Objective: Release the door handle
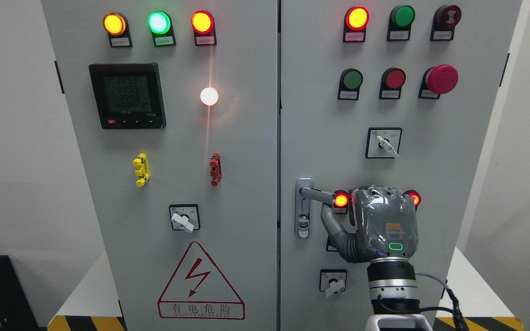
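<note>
The grey door handle sticks out to the right from its lock plate on the right cabinet door. My right hand comes up from the bottom edge and shows its back to the camera. Its fingers curl forward out of sight, and the far end of the lever shows to the left of the hand. The thumb reaches up under the lever from below. The lever lies nearly level, tilted slightly down to the right. No left arm shows in this view.
Two lit red lamps sit just beside the hand. A rotary switch lies below the hand and another above it. A red mushroom stop button is at the upper right. The left door carries a meter, lamps and a warning triangle.
</note>
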Controlling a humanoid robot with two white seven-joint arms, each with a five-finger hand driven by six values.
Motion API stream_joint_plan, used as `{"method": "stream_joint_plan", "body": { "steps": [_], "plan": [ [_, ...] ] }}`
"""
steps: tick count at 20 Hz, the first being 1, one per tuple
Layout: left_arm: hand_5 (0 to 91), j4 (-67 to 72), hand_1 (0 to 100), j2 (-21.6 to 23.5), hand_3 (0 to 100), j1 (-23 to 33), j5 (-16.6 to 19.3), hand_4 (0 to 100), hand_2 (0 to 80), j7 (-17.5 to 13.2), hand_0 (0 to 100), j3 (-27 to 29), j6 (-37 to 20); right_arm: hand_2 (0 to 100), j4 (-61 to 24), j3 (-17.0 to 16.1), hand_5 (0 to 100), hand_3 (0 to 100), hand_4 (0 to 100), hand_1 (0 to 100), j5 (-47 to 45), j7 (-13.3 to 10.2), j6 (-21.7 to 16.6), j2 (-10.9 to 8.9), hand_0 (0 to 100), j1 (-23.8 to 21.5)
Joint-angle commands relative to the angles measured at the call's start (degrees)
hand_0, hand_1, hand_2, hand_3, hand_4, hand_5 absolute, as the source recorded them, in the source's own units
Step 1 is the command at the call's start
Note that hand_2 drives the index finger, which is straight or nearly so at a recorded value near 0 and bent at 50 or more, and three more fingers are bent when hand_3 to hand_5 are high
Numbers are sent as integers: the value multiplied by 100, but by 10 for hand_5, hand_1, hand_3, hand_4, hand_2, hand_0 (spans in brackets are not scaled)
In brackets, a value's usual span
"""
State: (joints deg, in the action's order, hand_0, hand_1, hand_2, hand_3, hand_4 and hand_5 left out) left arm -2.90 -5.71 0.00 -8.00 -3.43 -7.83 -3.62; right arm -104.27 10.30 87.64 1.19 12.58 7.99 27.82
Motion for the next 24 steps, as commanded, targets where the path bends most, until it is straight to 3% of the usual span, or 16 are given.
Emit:
{"method": "stream_joint_plan", "body": {
  "steps": [1, 24],
  "plan": [
    [0, 0, 556, 0, 0, 114, 0, 0, 0, 0, 120, 1, 2, 974, -23, 7, 1000, 1000, 1000, 261, -10, -14, -1, 1, 535, -13],
    [0, 0, 556, 0, 0, 114, 0, 0, 0, 0, 120, 1, 2, 970, -217, 51, 1000, 1000, 1000, 239, -19, -49, -54, -35, 513, -347]
  ]
}}
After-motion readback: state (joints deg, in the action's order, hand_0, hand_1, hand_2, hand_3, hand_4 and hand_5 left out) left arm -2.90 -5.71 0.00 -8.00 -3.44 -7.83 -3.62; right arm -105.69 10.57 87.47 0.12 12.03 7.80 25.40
